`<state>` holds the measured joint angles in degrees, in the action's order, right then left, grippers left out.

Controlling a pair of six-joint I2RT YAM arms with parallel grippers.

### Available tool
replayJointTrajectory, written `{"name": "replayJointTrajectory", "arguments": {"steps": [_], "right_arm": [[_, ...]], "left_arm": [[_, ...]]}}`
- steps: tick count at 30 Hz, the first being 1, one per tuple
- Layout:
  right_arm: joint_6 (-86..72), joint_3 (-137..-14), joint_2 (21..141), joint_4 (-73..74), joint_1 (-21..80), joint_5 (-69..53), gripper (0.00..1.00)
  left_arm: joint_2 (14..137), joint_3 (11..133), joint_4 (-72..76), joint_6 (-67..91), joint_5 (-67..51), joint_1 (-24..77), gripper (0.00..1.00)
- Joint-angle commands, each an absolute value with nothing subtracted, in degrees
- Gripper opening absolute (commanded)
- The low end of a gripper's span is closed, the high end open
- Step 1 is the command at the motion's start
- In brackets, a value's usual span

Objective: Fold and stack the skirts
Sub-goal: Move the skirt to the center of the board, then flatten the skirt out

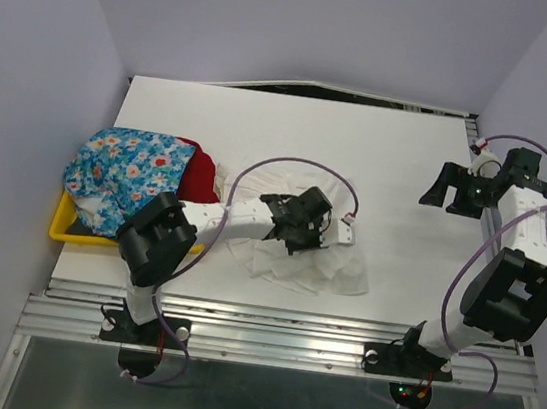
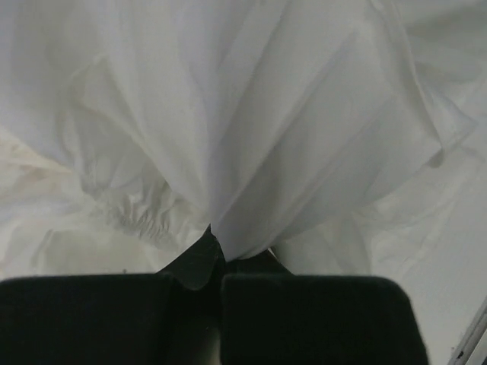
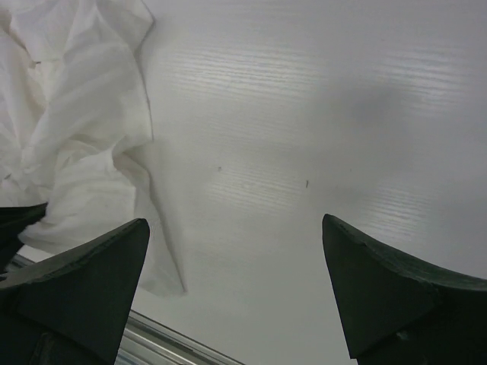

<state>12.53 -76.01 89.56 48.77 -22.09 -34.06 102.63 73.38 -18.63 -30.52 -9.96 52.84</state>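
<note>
Lying crumpled on the table from above, the white skirt is under the left gripper, whose wrist view shows it clamped on a thin pinch that could slip, while the right gripper, in its view, gapes empty.

- The red skirt lies mostly under the blue flowered skirt; only its right edge shows.
- The yellow tray is largely covered by both; only bits of rim show.
- The left gripper hides the middle of the white skirt.
- In both wrist views the white skirt runs off the frame edges.
</note>
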Motion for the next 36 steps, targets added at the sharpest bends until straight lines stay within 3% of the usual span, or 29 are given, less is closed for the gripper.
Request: {"name": "replayJointTrajectory", "arguments": {"steps": [1,4,6,9,13,14,21,27,31,34,36], "right_arm": [[16.8,-75.7,88.6,52.7,-21.6,-41.1,0.99],[18.0,-72.6,90.3,54.4,-21.6,-46.5,0.91],[18.2,-70.8,91.2,54.5,-21.6,-48.9,0.83],[18.1,-69.3,93.7,54.8,-21.6,-51.2,0.78],[14.2,-70.0,96.8,51.8,-20.1,-53.8,0.74],[11.1,-70.1,97.4,50.4,-18.5,-54.1,0.74],[0.2,-70.8,106.1,38.7,-9.0,-54.0,0.74],[-9.0,-71.9,113.5,30.4,-6.9,-51.2,0.77],[-12.2,-73.3,117.1,26.0,-5.4,-53.1,0.74],[-14.5,-74.6,117.2,22.6,-4.7,-53.4,0.59],[-16.3,-77.2,116.7,21.4,-3.3,-54.4,0.31]], "left_arm": [[99.6,67.1,-12.6,-33.5,-9.0,60.0,0.0],[100.1,67.1,-12.2,-31.2,-10.4,60.8,0.03],[100.4,67.6,-12.4,-30.2,-9.3,60.8,0.13],[96.6,67.7,-12.0,-28.6,-7.6,59.4,0.29],[89.7,70.3,-13.2,-23.1,-13.4,52.9,0.74],[87.7,71.2,-14.0,-22.2,-14.2,51.7,0.78],[86.3,78.9,-21.4,-18.8,-18.1,36.3,0.79],[83.6,76.0,-21.1,-16.8,-17.9,31.8,0.79],[81.4,72.8,-19.6,-15.7,-16.1,31.6,0.79],[80.4,71.7,-19.2,-15.0,-15.3,31.3,0.79],[80.2,71.6,-19.0,-14.8,-14.6,30.8,0.79]]}}
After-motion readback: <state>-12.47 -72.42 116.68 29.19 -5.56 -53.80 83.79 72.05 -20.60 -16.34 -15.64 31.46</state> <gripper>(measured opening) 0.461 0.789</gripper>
